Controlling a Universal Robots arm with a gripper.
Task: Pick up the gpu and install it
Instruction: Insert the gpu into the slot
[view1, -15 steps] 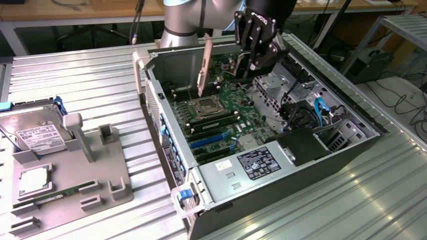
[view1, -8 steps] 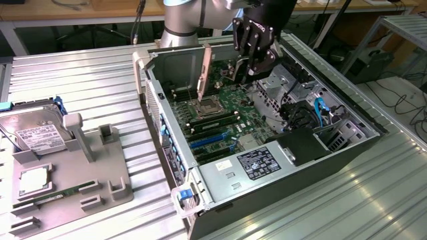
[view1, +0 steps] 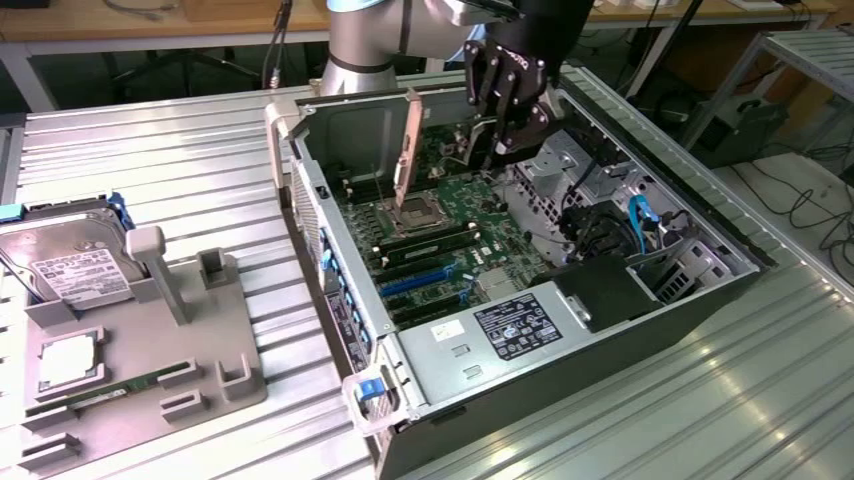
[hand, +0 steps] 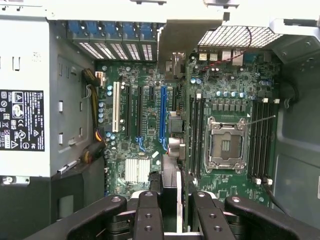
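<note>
Hovering over the open computer case (view1: 694, 262), the gripper (view1: 497, 130) is clenched on the gpu (view1: 408, 140), which it holds upright and edge-on above the motherboard (view1: 454, 225). From the wrist camera, the card (hand: 170, 185) shows as a thin dark edge running out from between the fingers (hand: 148, 217), lined up close beside the blue slot (hand: 162, 117) and near the processor socket (hand: 226, 145). At the exterior view's left, a grey holder (view1: 160, 330) on the ribbed metal table (view1: 174, 170) carries a hard drive (view1: 67, 262).
</note>
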